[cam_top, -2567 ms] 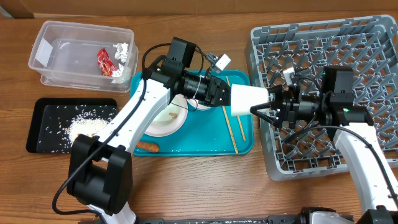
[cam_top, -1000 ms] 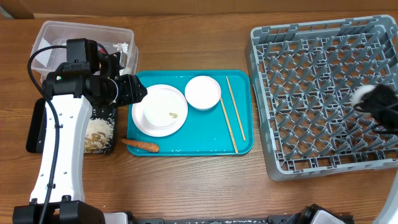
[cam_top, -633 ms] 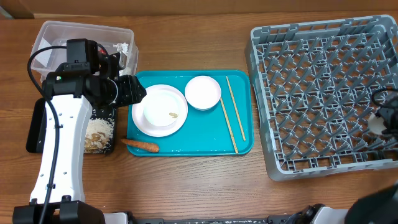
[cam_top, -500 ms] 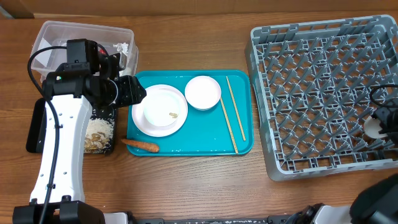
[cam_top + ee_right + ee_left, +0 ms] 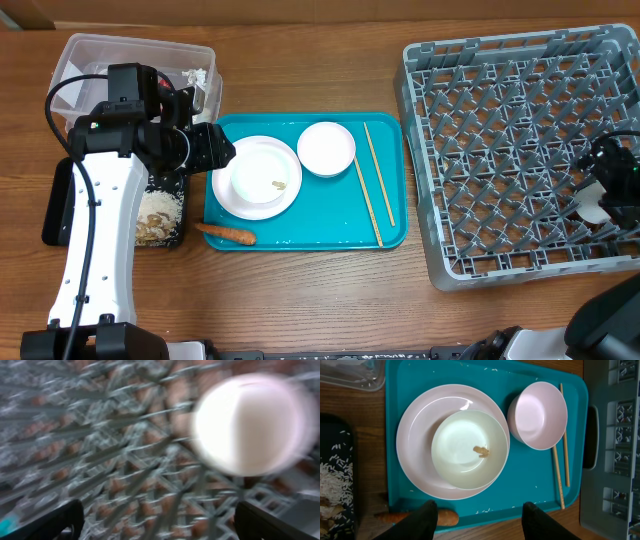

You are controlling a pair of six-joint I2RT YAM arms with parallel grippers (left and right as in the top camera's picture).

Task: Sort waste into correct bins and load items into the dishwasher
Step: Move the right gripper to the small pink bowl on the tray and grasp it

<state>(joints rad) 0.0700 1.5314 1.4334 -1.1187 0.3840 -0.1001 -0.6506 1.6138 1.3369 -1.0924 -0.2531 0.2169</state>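
Observation:
A white plate (image 5: 250, 195) on the teal tray carries a white bowl (image 5: 470, 450) with a beige food scrap (image 5: 481, 450). A second white bowl (image 5: 326, 148) and the chopsticks (image 5: 371, 185) lie beside it. A carrot piece (image 5: 225, 234) rests at the tray's front left edge. Rice (image 5: 160, 210) lies in the black tray (image 5: 58, 205). My left gripper (image 5: 480, 522) is open and empty above the tray's left edge. My right gripper (image 5: 160, 527) is open over the grey rack (image 5: 500, 120). The white cup (image 5: 250, 425) lies free in the rack at its right side (image 5: 592, 210).
The clear tub (image 5: 120, 50) at the back left holds a white tissue (image 5: 197, 75); my left arm hides most of its inside. The teal tray (image 5: 300, 230) sits between the black tray and the rack. The right wrist view is blurred.
The left arm pulled back from the tray's right side to its left edge and stayed. The right arm carried the cup to the rack's right side, and the cup now lies out of its jaws.

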